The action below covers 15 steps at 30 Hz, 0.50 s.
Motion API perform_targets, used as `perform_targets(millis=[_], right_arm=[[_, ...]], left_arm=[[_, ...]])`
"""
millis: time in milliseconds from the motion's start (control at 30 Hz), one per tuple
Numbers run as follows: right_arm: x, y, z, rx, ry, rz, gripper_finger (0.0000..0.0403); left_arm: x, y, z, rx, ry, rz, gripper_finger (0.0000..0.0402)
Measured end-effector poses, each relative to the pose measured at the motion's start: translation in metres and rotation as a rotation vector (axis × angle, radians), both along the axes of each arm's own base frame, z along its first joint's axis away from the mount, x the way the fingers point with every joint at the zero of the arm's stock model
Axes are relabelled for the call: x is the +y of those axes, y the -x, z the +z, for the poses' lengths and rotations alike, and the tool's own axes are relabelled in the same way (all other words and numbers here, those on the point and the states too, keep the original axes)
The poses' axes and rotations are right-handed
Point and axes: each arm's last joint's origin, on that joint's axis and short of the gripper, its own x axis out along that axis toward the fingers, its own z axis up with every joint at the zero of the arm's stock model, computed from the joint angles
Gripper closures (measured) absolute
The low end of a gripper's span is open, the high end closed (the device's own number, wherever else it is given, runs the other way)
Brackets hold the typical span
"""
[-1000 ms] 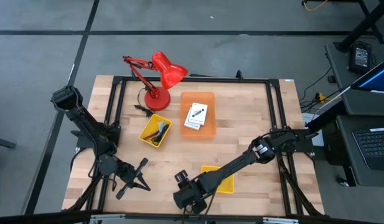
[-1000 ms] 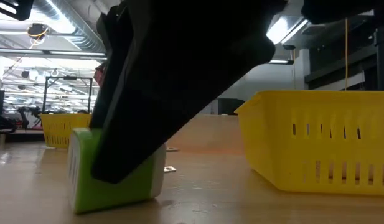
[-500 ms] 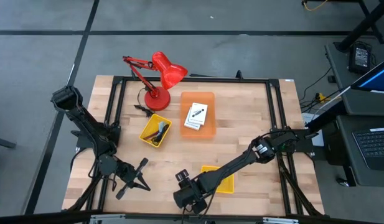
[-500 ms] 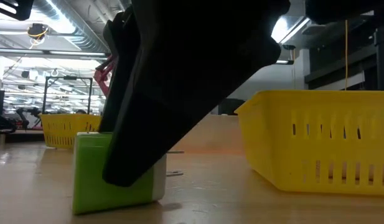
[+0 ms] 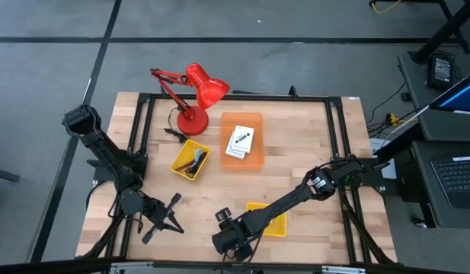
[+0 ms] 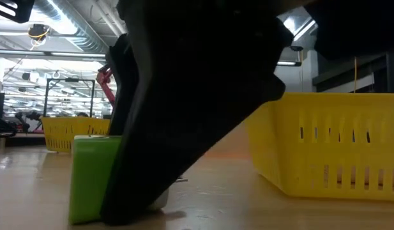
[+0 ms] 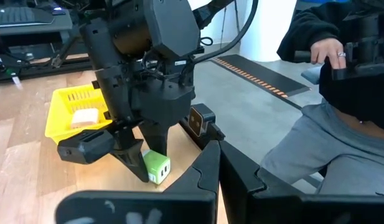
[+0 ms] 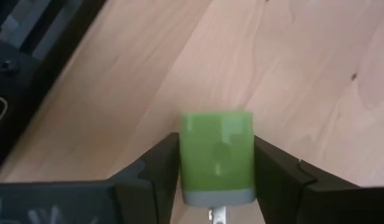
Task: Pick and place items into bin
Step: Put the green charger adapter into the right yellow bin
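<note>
A small green block with a white end (image 8: 216, 155) lies on the wooden table near its front edge; it also shows in the low view (image 6: 91, 179) and the left wrist view (image 7: 156, 168). My right gripper (image 8: 216, 163) reaches down over it, one finger on each side, near the front edge in the high view (image 5: 222, 218). My left gripper (image 5: 172, 213) is shut and empty at the front left. A white card lies in the orange bin (image 5: 242, 156). Cords lie in the small yellow bin (image 5: 181, 156). My right gripper is closing to pinch the green block by its two opposite side faces (image 8: 187, 163) between its two fingers (image 8: 155, 171). The fingers come slanting down from above. The block lies on the table on its side.
A red desk lamp (image 5: 195, 95) stands at the far left. A second yellow bin (image 5: 274, 224) sits beside the right arm; it fills the right of the low view (image 6: 337, 147). A seated person (image 7: 341, 112) shows beyond the table's front edge.
In the low view my right gripper's near finger has moved down and across the green block, covering more of it. The block has kept its place on the table.
</note>
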Motion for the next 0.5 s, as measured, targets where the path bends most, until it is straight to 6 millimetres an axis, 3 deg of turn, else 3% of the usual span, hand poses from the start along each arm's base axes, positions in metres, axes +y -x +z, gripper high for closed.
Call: perform_targets(millis=[267, 500], right_arm=[[0.0002, -0.0013, 0.0013, -0.006, -0.017, -0.031, 0.0279], [0.0005, -0.0009, 0.0025, 0.004, -0.039, -0.048, 0.028]], left_arm=[[0.0001, 0.0001, -0.0005, 0.003, -0.005, 0.0, 0.0399], [0.0001, 0.0001, -0.0005, 0.003, -0.005, 0.0, 0.0399]])
